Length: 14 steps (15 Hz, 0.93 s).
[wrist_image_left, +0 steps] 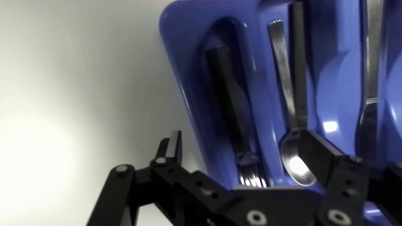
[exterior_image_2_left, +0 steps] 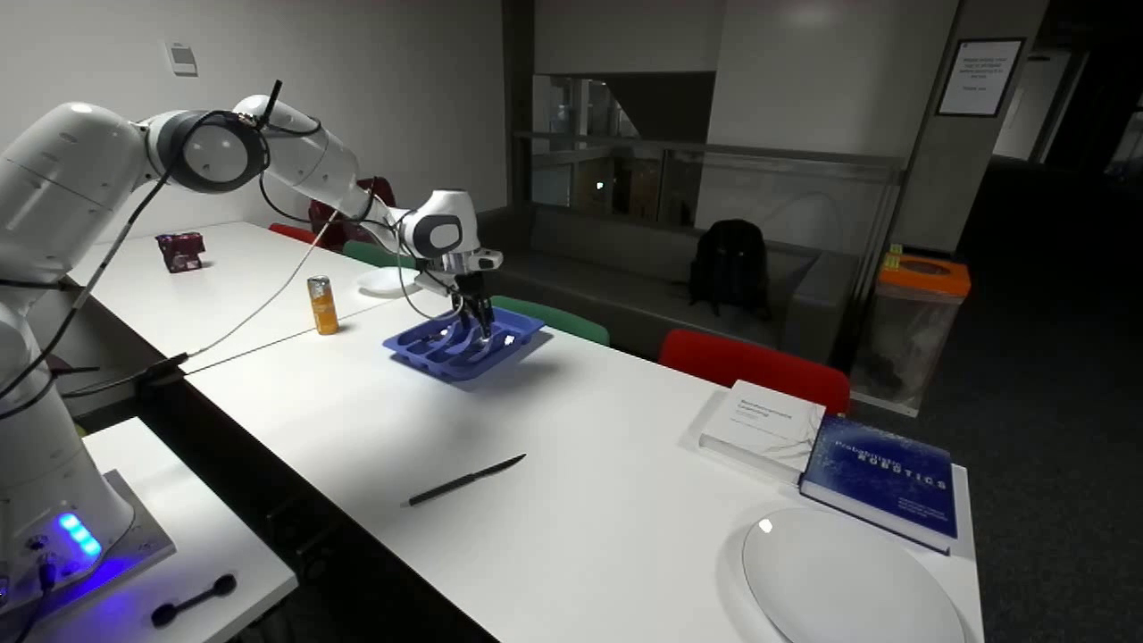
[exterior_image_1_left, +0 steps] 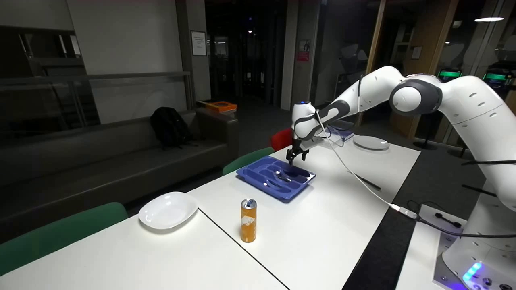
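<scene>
My gripper (wrist_image_left: pixel 245 147) is open and empty over one side of a blue cutlery tray (wrist_image_left: pixel 194 124) in the wrist view. One finger is beyond the tray's outer edge; the other overlaps a spoon (wrist_image_left: pixel 290 150). Between the fingers, a fork with a dark handle (wrist_image_left: pixel 230 103) lies in the end compartment. A second handle (wrist_image_left: pixel 300 62) lies by the spoon, and another metal utensil (wrist_image_left: pixel 373 62) lies farther right. In both exterior views the gripper (exterior_image_1_left: pixel 297 158) (exterior_image_2_left: pixel 475 320) is low at the tray (exterior_image_1_left: pixel 258 183) (exterior_image_2_left: pixel 424 364). Whether it touches anything cannot be told.
On the white table are an orange can (exterior_image_1_left: pixel 248 225) (exterior_image_2_left: pixel 323 308), a white bowl (exterior_image_1_left: pixel 168 209) (exterior_image_2_left: pixel 386 283), a black knife (exterior_image_1_left: pixel 369 182) (exterior_image_2_left: pixel 464 480), a white plate (exterior_image_1_left: pixel 371 142) (exterior_image_2_left: pixel 848 580), and two books (exterior_image_2_left: pixel 763 424) (exterior_image_2_left: pixel 880 478). A white cable hangs from the arm.
</scene>
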### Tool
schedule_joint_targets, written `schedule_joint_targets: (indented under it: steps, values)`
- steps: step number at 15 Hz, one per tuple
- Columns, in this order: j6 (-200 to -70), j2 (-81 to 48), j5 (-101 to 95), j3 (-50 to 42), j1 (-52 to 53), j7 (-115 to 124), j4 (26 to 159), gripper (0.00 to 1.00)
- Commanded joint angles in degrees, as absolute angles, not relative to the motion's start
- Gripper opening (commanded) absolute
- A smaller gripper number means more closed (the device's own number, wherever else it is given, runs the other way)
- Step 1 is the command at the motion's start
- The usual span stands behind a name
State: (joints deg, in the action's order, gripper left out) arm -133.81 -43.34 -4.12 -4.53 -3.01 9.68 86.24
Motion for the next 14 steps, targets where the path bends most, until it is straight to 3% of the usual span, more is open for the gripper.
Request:
schedule_joint_targets:
  steps: [1,9,14]
  values:
    - [-140.6,-35.8,0.6,-4.5,-7.5,7.6,100.0,1.0]
    - [-149.6,-25.5,16.4,-3.1,-17.7,-0.2,118.1,1.0]
    - [-148.9,-21.6,18.1,-5.6,-17.5,-0.3,122.8,1.0]
